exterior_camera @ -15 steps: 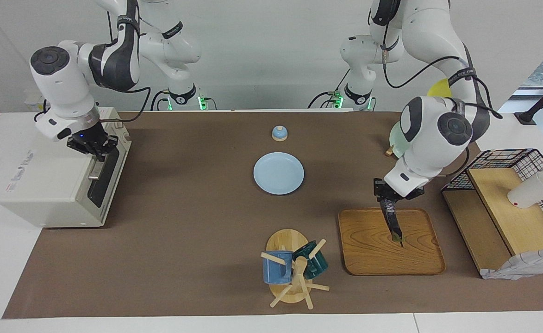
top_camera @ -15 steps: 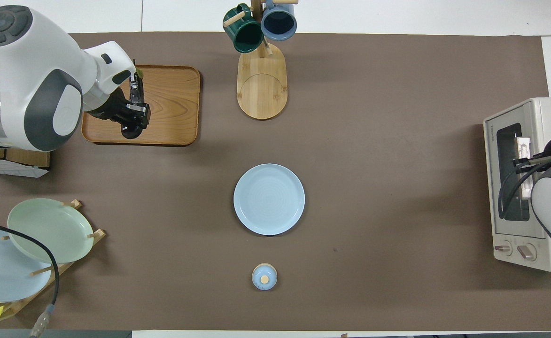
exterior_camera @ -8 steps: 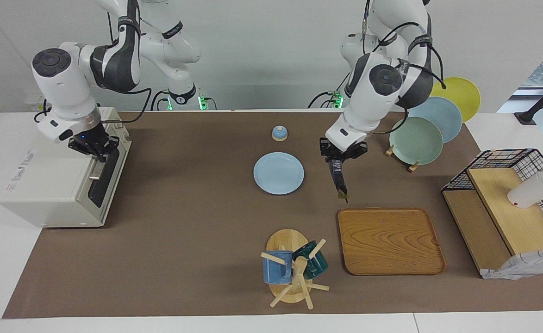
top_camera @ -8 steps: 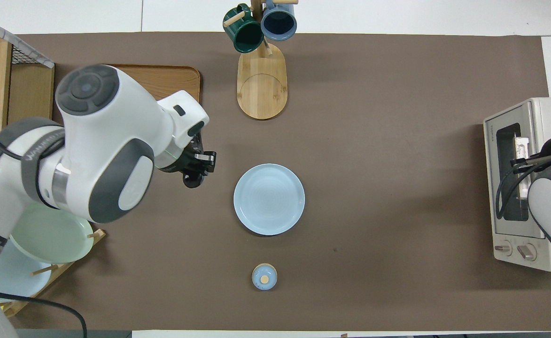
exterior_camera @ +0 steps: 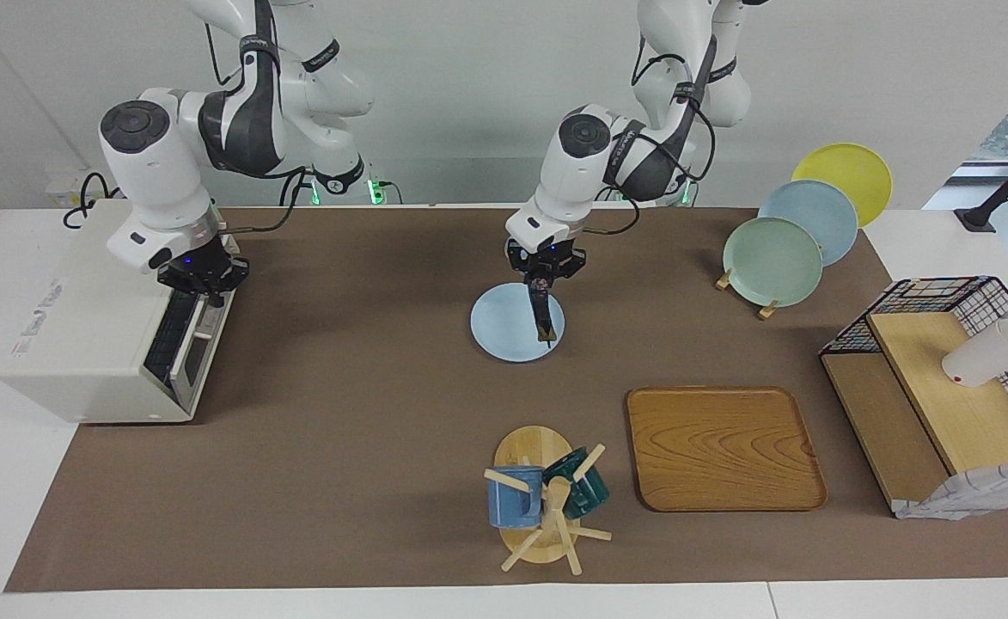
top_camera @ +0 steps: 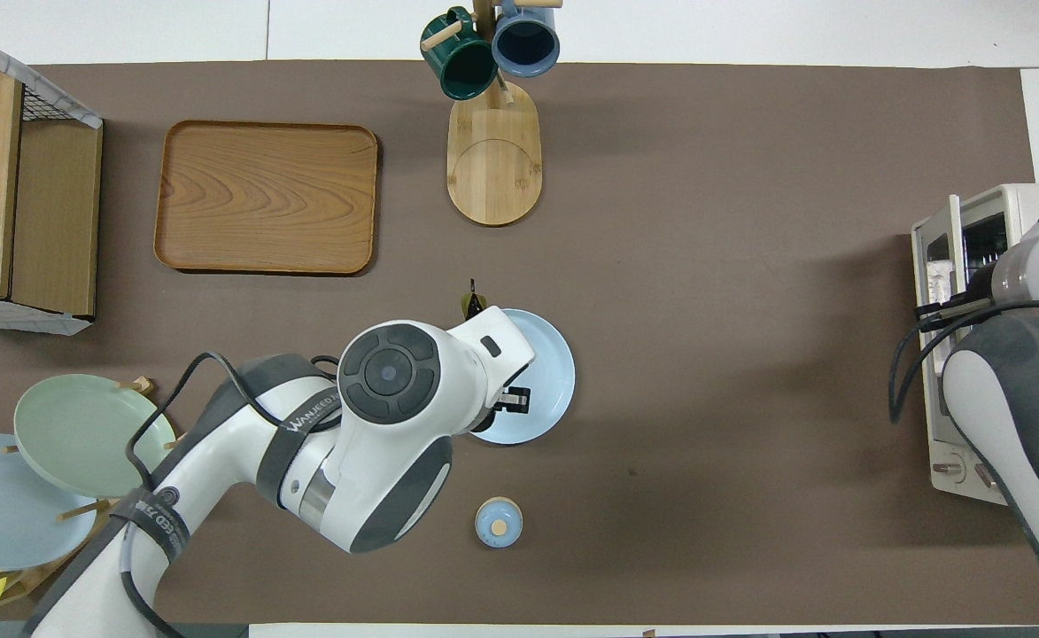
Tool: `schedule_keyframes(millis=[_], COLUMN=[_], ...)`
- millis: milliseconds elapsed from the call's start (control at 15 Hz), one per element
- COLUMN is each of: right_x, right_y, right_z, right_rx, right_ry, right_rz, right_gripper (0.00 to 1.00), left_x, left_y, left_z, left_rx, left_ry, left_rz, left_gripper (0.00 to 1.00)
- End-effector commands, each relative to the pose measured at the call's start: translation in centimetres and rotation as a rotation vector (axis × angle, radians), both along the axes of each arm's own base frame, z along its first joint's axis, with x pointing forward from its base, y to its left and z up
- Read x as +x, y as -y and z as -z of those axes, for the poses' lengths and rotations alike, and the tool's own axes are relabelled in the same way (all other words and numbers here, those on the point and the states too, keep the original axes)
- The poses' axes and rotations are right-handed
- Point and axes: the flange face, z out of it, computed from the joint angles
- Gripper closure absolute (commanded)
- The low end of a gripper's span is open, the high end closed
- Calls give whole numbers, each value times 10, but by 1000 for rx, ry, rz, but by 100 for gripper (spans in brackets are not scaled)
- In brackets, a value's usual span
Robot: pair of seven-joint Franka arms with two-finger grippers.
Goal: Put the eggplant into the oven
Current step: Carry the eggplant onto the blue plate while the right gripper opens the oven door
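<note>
Dark eggplant (exterior_camera: 541, 314) hung pinched in left gripper (exterior_camera: 543, 273) over blue plate (exterior_camera: 504, 331); right gripper (exterior_camera: 203, 288), fingers pressed on oven (exterior_camera: 82, 344) door handle.

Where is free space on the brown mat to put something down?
Bare mat lies between the oven and the blue plate, and between the oven and the mug stand. The wooden tray is bare too. It is crowded by the plate rack and wire basket.
</note>
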Motion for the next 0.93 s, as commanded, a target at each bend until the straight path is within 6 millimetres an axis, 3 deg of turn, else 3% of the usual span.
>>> schedule_keyframes(millis=[0,400,533,600,667,867], right_x=[2,14,11,10,11,14], right_y=[0,-14,-18,-26,-29,-31], right_z=[46,91,100,104,114,132], right_rx=[20,33,40,42,43,49], right_ry=[13,39,81,86,71,64], right_rz=[35,35,43,45,46,63], right_gripper=[100,100,100,100,100,100], left_x=[1,4,4,5,6,22], left_y=[6,18,18,17,16,7], left_z=[25,55,54,54,53,30], left_rx=[-38,-57,-56,-54,-53,-44], left_ry=[21,43,43,41,39,21], left_rz=[-34,-31,-26,-27,-33,-47], left_gripper=[100,100,100,63,1,0])
